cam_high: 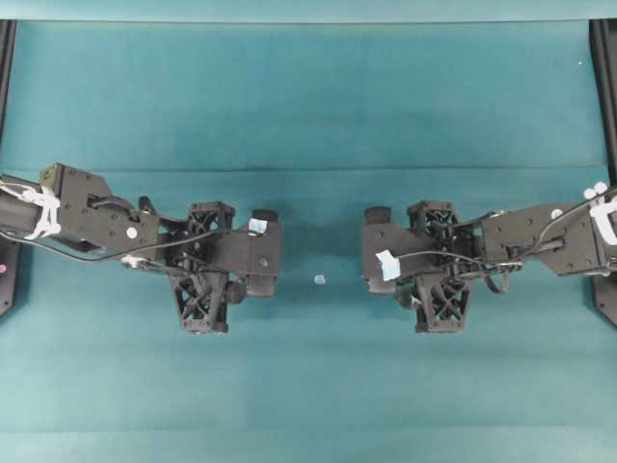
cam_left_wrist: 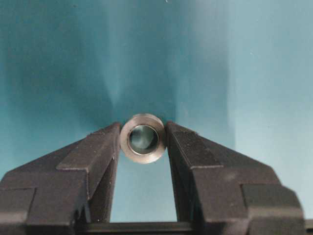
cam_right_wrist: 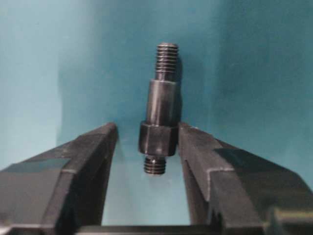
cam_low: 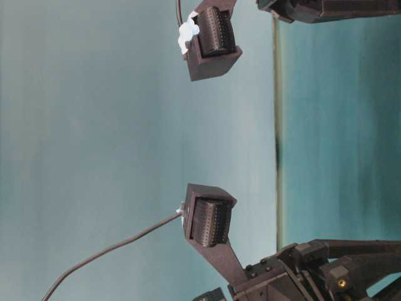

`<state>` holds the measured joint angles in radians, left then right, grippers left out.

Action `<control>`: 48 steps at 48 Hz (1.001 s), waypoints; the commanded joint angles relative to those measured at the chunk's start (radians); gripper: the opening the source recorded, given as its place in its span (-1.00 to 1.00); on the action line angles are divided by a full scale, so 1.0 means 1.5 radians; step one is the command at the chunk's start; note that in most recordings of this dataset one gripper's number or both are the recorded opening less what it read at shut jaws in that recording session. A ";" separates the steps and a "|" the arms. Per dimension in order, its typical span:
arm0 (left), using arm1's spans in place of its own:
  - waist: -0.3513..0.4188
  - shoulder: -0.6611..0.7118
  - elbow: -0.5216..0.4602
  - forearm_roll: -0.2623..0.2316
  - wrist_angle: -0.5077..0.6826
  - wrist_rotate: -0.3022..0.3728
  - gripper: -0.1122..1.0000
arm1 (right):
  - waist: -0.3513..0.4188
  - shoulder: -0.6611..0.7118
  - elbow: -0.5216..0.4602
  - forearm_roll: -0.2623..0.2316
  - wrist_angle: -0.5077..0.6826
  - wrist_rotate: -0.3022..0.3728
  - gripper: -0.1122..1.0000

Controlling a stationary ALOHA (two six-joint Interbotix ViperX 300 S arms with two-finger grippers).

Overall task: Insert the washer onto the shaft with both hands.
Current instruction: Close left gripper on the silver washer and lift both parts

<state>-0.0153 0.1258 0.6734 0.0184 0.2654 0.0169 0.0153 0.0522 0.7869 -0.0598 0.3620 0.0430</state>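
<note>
Left wrist view: the left end effector (cam_left_wrist: 143, 139) pinches the washer (cam_left_wrist: 143, 138), its hole facing the lens. The right end effector (cam_right_wrist: 146, 142) brackets the shaft's (cam_right_wrist: 159, 125) collar; contact is only clear on one side. Grasping step. Next: lift both off the worktop (cam_high: 308, 116) and align hole with threaded tip.

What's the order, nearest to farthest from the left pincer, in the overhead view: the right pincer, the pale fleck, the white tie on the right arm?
1. Pale fleck, in the middle gap.
2. Right pincer, across the gap.
3. White tie, far right edge.
</note>
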 commanded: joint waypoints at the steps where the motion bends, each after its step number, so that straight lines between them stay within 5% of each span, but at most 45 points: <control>1: 0.001 -0.006 -0.006 0.001 -0.001 0.001 -0.15 | -0.024 0.003 0.000 -0.003 0.001 -0.002 -0.60; 16: 0.000 -0.008 -0.006 0.001 -0.001 -0.002 -0.15 | -0.037 0.003 -0.004 -0.003 0.005 -0.007 -0.78; 48: -0.001 -0.009 -0.006 0.001 -0.001 -0.001 -0.15 | -0.024 0.001 -0.006 -0.003 0.006 -0.007 -0.78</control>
<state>-0.0153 0.1243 0.6750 0.0184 0.2684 0.0153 -0.0184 0.0537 0.7808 -0.0614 0.3697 0.0414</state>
